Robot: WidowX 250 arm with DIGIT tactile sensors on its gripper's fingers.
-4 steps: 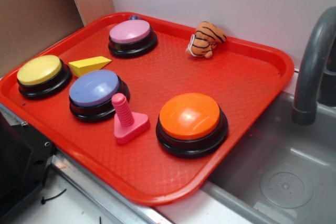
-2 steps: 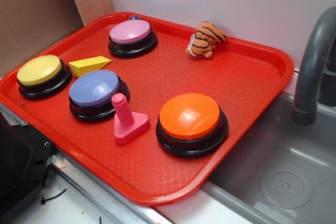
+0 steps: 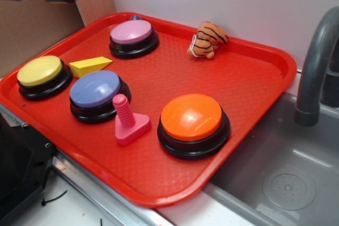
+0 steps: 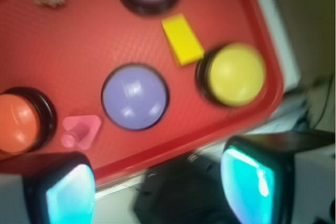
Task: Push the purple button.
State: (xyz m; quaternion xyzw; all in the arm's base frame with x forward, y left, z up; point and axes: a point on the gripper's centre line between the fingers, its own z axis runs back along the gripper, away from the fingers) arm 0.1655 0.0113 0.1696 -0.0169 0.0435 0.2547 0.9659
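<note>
Risk lies mainly in wrong-target contact. Purple button is seated front-left on red tray, untouched, with pink screw toy just beside it, yellow wedge near behind and yellow button to its left. Gripper is held high above the tray's near edge, jaws spread, nothing held. If descent is made off-centre, the pink screw toy could be knocked or the dome clipped at its rim. Pink-mauve button could be mistaken for the target.
</note>
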